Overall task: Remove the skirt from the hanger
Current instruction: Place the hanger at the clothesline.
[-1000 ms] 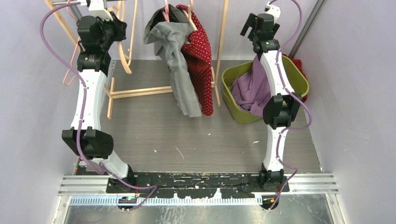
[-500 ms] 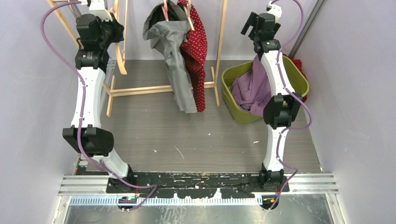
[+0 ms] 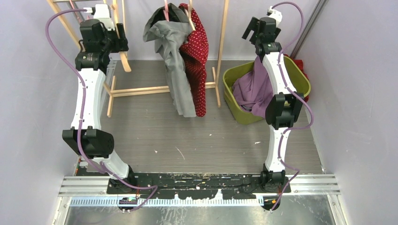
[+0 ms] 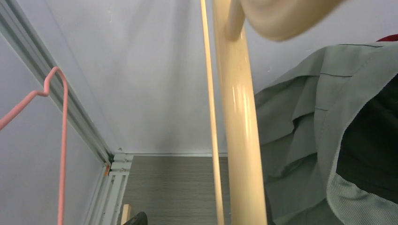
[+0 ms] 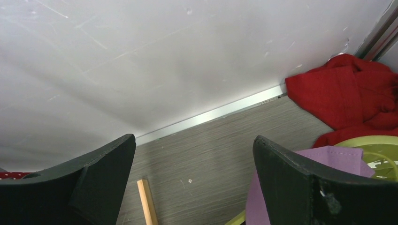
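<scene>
Room: lilac walls close in a grey wood-grain table (image 3: 155, 131); a wooden rack (image 3: 141, 91) stands at 12 o'clock.
Skirt: the grey pleated skirt (image 3: 176, 61) hangs on a pink hanger (image 3: 166, 8) at 12 o'clock. It is bunched at the top and touches a red dotted garment (image 3: 199, 56) on its 3 o'clock side.
Handling: it looks light, soft and limp, likely to slump and drag rather than keep its shape. The pleats may snag on the hanger as it comes off.
Where to hold: probably a thick fold at the waistband, close under the hanger.
Basket: the green basket (image 3: 243, 115) at 2 o'clock holds a purple cloth (image 3: 251, 91). A red cloth (image 5: 347, 89) lies just behind it, by the wall.
Left gripper: the left gripper (image 3: 118, 41) sits at 11 o'clock, right beside a wooden hanger (image 3: 125, 58). It is not clamped; its fingers are opening.
Right gripper: the right gripper (image 5: 195, 183) is at 1 o'clock, above the basket. Its fingers are spread wide with nothing between them.
</scene>
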Available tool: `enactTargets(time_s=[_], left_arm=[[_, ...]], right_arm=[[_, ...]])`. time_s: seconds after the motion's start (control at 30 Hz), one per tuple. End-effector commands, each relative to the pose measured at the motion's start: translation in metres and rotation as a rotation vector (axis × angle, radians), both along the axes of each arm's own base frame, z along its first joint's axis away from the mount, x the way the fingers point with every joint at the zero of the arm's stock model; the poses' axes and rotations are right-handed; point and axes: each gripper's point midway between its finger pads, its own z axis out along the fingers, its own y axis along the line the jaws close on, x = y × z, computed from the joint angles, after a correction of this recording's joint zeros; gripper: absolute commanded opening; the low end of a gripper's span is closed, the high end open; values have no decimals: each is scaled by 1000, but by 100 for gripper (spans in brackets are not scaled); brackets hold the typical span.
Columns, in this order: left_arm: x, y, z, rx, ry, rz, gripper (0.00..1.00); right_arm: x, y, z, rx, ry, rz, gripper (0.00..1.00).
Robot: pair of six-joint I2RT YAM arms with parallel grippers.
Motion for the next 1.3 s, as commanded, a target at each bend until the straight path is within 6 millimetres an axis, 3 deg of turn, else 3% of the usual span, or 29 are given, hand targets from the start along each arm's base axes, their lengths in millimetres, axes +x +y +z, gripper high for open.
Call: enactTargets(time_s=[0.0,0.17,0.3,0.47,0.63,0.77,0.87,0.93,1.1,1.27], left_arm=[[-19,8,46,47,-113,26,71],[-51,12,81,68,-192,53,81],[-93,17,104,97,-247,85,84],[-149,19,119,111,-313,106,85],[-176,15,129,92,-361,103,86],[-189,-1,155,24,-429,40,84],[-188,-30,171,-94,-454,-72,78],[-183,-56,180,-201,-441,-171,69],[-145,-122,170,-323,-314,-321,55],[-122,-161,158,-342,-245,-341,54]], right_arm=[[-13,-2,59,19,-126,4,100],[-18,-1,60,21,-124,12,100],[-24,0,60,16,-118,22,100],[-33,2,53,27,-99,34,100],[-44,4,55,31,-95,48,100],[-56,4,59,24,-91,54,100],[-65,2,57,17,-82,50,100],[-69,2,58,15,-82,48,100],[-76,3,60,34,-89,54,100],[-79,5,61,46,-94,56,100]])
